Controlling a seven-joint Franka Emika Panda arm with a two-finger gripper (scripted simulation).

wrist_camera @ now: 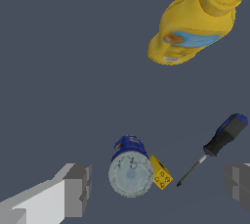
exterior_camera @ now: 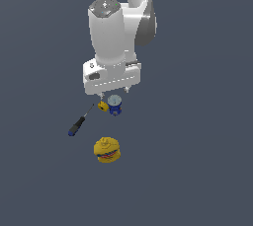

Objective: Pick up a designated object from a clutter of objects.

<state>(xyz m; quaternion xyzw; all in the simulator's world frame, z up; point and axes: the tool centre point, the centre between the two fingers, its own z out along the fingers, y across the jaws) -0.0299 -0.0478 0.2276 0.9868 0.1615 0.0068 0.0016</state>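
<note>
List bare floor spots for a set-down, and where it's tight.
Free: floor between the small blue cylindrical can and yellow mustard bottle; wide floor toward the exterior view's right. Crowded: tiny yellow block touches the can, thin dark-handled screwdriver close by, open gripper overhead.

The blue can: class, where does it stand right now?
In the exterior view, the blue can stands upright just below the open gripper, touching the yellow block on its left.
</note>
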